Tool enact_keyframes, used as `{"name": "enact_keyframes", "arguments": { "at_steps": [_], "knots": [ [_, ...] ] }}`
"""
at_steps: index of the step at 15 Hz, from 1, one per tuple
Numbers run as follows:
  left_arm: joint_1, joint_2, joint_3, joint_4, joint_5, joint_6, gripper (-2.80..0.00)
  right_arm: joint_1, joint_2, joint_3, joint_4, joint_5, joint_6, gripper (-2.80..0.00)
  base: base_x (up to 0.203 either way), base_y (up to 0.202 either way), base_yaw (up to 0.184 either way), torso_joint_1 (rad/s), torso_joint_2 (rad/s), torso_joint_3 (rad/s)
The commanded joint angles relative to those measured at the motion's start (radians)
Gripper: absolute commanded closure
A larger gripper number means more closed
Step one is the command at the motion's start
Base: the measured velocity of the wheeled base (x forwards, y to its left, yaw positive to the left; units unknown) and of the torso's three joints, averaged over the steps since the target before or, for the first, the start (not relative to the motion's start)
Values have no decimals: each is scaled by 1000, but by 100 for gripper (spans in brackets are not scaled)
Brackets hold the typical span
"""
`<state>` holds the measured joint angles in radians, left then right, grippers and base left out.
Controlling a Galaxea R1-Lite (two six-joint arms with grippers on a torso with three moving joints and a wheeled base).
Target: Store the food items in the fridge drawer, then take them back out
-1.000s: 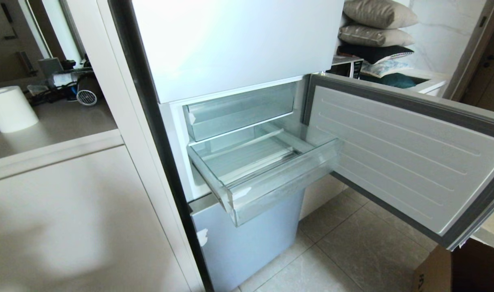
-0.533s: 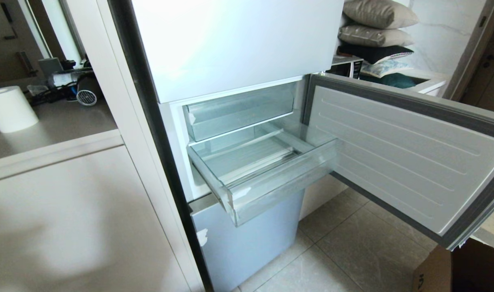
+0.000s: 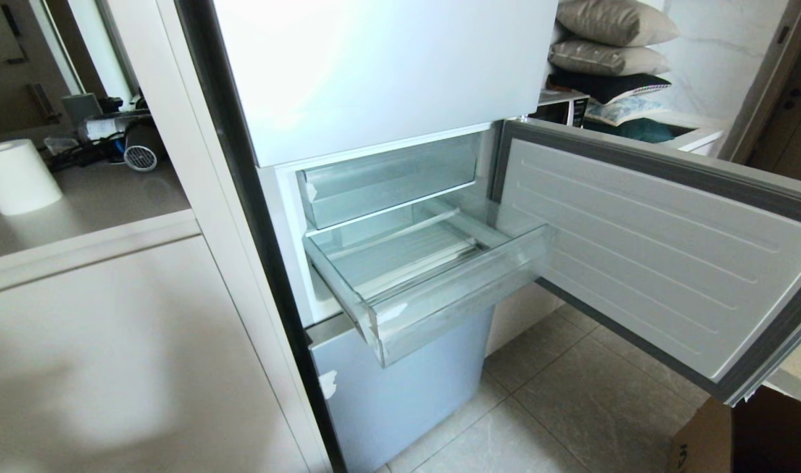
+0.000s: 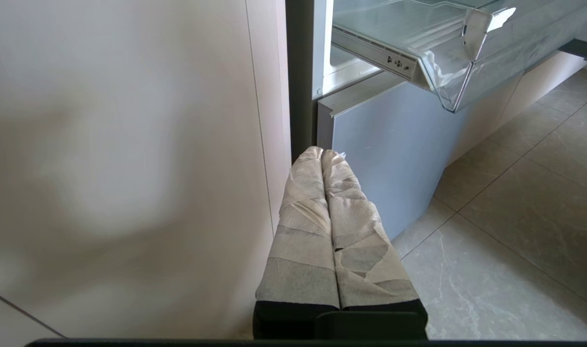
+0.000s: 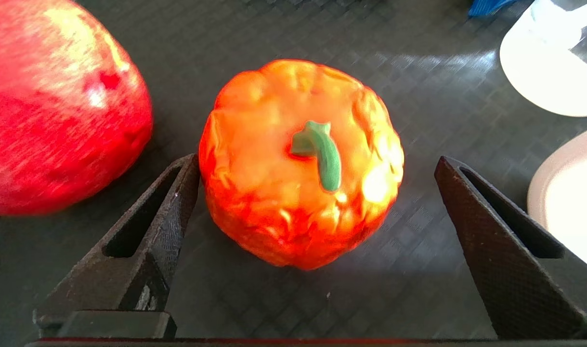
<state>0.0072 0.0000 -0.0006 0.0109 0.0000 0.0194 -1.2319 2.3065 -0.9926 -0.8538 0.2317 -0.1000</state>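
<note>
The fridge drawer [image 3: 453, 309], a clear plastic bin, is pulled out of the fridge and empty; its corner [image 4: 466, 62] also shows in the left wrist view. In the right wrist view an orange-red fruit with a green stem [image 5: 274, 212] rests on a dark woven surface [image 5: 418, 72]. My right gripper [image 5: 317, 160] is open, one finger on each side of the fruit, the finger toward the red fruit close against it. A deeper red fruit [image 5: 52, 111] lies beside it. My left gripper [image 4: 323, 151] is shut and empty, low by the fridge's bottom panel.
The fridge door [image 3: 637, 249] stands wide open on the right. A shallower clear tray [image 3: 387, 184] sits above the drawer, a glossy panel [image 3: 407, 394] below it. A cardboard box [image 3: 735, 440] is on the floor. White dishes [image 5: 548, 72] lie near the fruits.
</note>
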Motion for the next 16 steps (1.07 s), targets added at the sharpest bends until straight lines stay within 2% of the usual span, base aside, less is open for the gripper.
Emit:
{"name": "enact_keyframes", "arguments": {
  "at_steps": [1,3,4,12,16],
  "knots": [
    [0,2,1,0,0,-1,0,0,10,-15,-5,3,-1,-280,0,0,0,0,0,0],
    [0,2,1,0,0,1,0,0,8,-24,-5,3,-2,-280,0,0,0,0,0,0],
    [0,2,1,0,0,1,0,2,8,-28,-4,3,-1,0,0,0,0,0,0,0],
    [0,2,-1,0,0,1,0,16,-30,2,-2,6,-1,0,0,0,0,0,0,0],
    [0,2,1,0,0,1,0,24,-224,177,-1,8,-2,0,0,0,0,0,0,0]
  ]
}}
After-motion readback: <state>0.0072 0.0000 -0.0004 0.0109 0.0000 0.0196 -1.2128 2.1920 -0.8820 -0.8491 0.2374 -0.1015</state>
